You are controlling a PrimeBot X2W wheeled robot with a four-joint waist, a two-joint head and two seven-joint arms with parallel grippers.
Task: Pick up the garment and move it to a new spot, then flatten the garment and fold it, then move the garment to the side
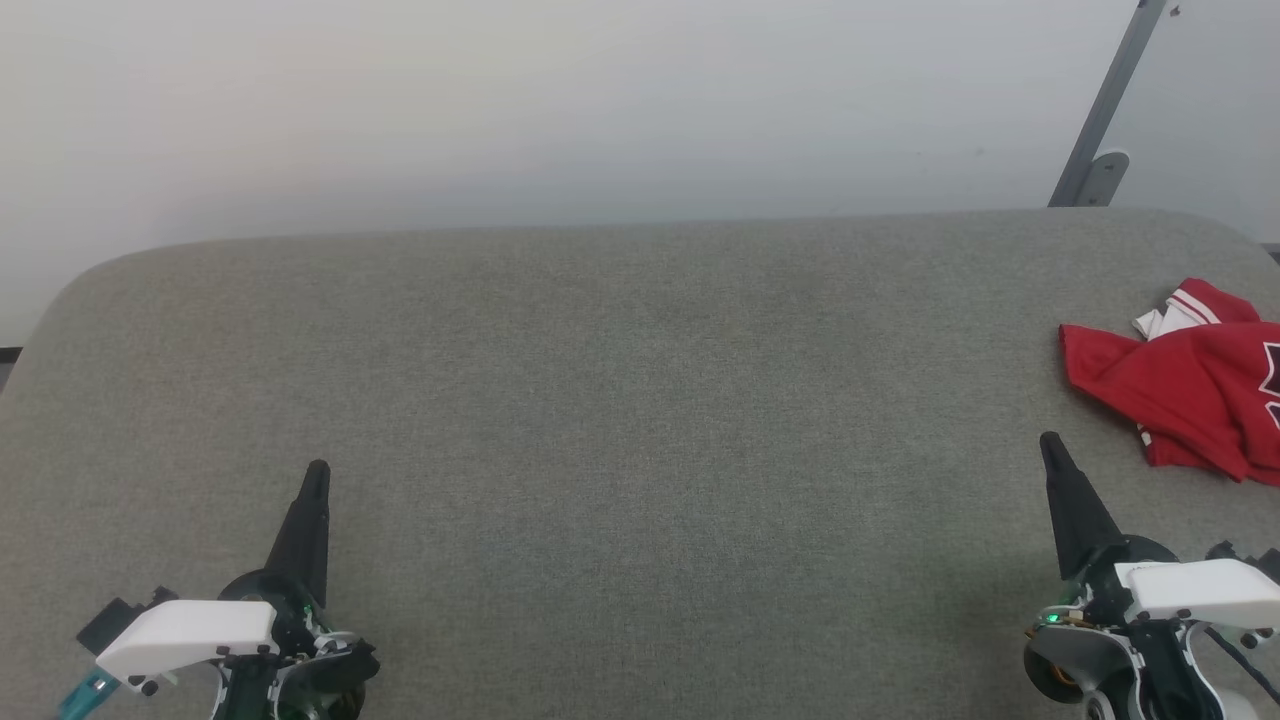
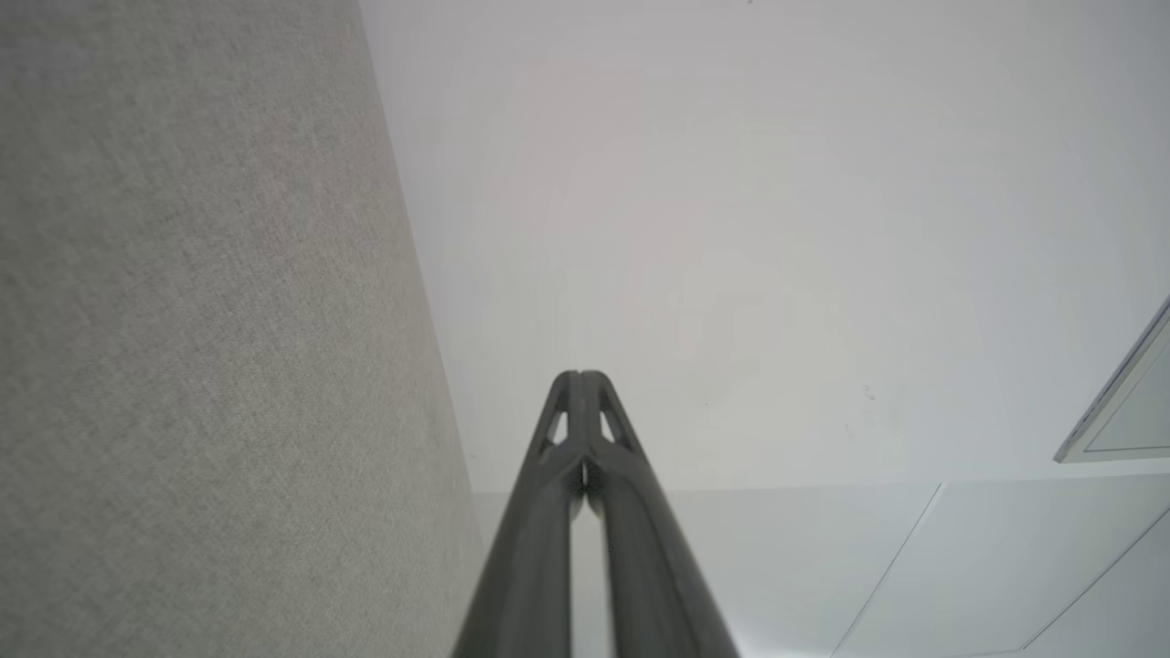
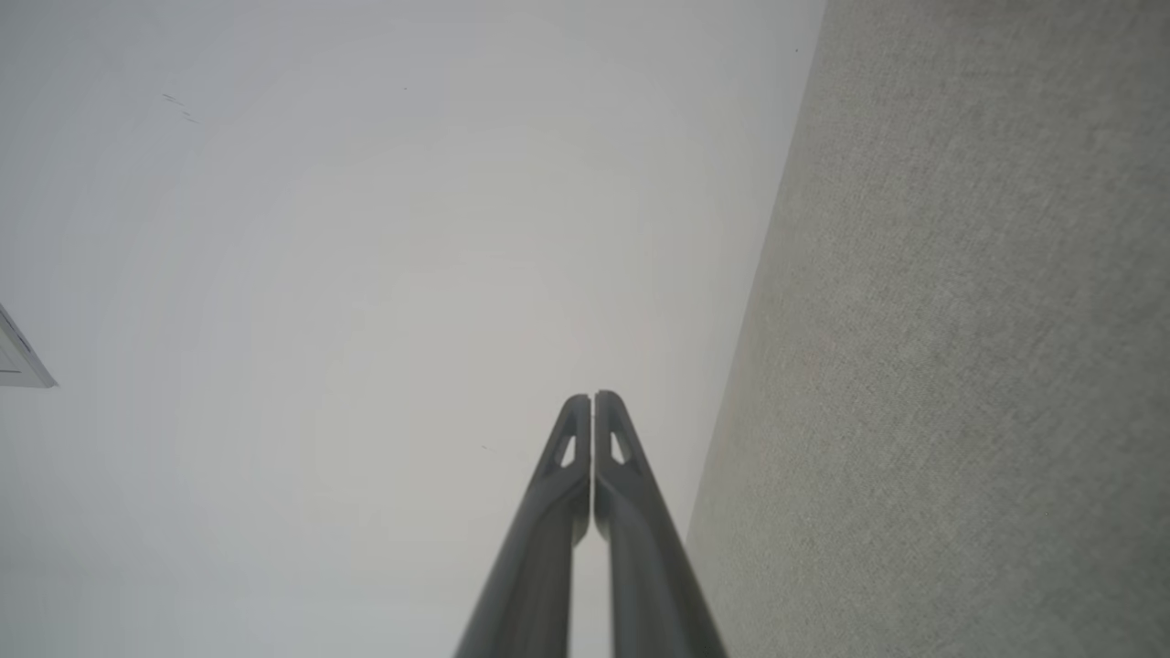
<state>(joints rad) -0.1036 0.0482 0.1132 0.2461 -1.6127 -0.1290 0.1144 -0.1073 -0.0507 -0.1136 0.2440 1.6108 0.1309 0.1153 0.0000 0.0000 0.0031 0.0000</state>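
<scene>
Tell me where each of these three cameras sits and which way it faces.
Head view: on the head, facing forward and down at the grey padded surface, garment at its right; left gripper and right gripper show, shut.
Left wrist view: looks along its shut fingers at the white wall.
Right wrist view: the same, along its own fingers.
Shared: surface and wall.

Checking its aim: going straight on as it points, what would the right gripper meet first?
Probably nothing close: the right gripper points left of the garment, over the grey table, towards the pale wall beyond.

Red garment [image 1: 1185, 385], grey-green table [image 1: 620, 420]
</scene>
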